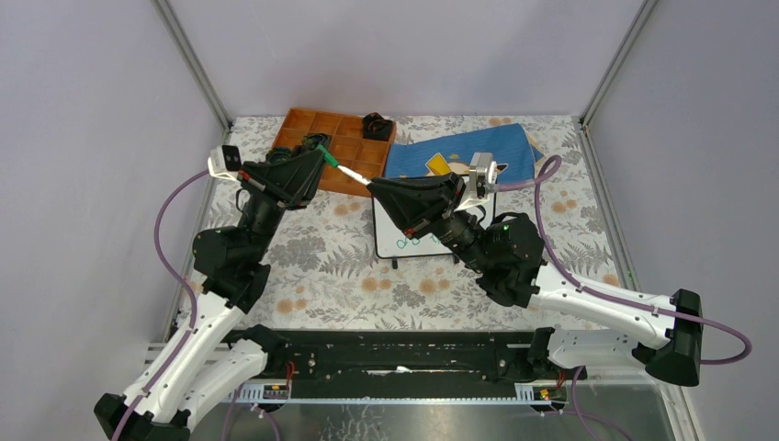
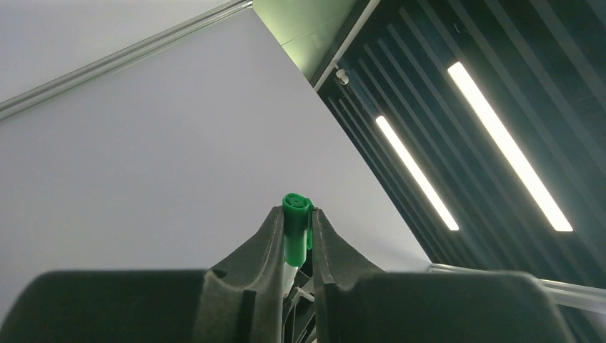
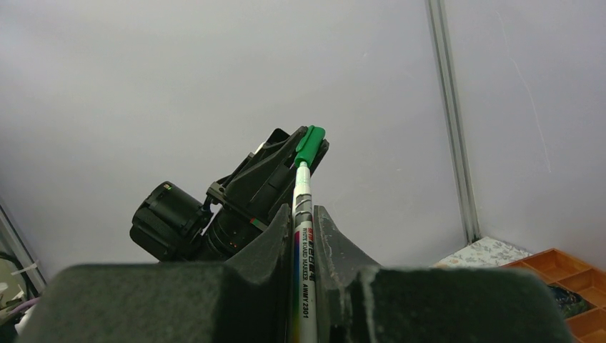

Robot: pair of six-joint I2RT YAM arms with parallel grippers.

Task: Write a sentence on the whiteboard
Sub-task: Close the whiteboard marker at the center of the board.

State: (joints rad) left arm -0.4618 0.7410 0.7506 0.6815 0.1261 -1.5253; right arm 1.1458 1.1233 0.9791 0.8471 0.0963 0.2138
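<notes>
A white marker with a green cap spans the gap between both grippers, above the table. My left gripper is shut on the cap, which pokes out past its fingertips. On the marker's white barrel, my right gripper is shut, with the capped end reaching into the left gripper. The whiteboard lies flat under the right arm, partly hidden. Green marks of the sentence show near its front edge, too small to read.
An orange compartment tray sits at the back behind the left gripper, with a small black object in it. A blue cloth with yellow print lies at the back right. The table has a floral cover.
</notes>
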